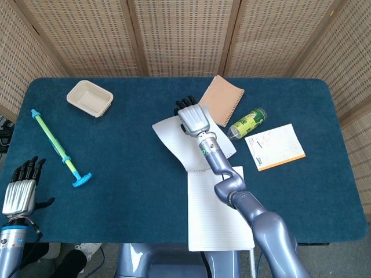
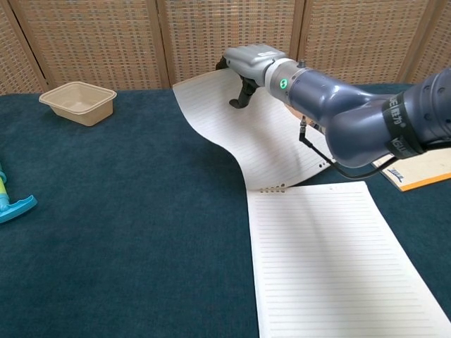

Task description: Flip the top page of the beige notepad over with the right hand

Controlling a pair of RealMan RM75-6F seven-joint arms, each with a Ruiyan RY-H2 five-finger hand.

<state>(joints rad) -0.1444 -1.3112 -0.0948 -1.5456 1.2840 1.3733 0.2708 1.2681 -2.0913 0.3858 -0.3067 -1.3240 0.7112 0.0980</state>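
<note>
The notepad (image 1: 215, 215) (image 2: 331, 260) lies open at the front middle of the table, showing a white lined sheet. Its top page (image 1: 173, 143) (image 2: 236, 134) is lifted and curled away from the binding holes (image 2: 275, 189), arching toward the back left. My right hand (image 1: 194, 119) (image 2: 250, 60) holds that page at its far edge, thumb on the lined side, the other fingers reaching past the edge behind it. My left hand (image 1: 20, 196) hangs open and empty over the table's front left corner, seen only in the head view.
A tan spiral notebook (image 1: 220, 99) lies just behind the right hand, with a green can (image 1: 247, 123) and a white-and-orange leaflet (image 1: 275, 146) (image 2: 416, 172) to its right. A beige tray (image 1: 89, 98) (image 2: 78, 102) and a blue-green tool (image 1: 58, 147) (image 2: 14, 204) lie at the left.
</note>
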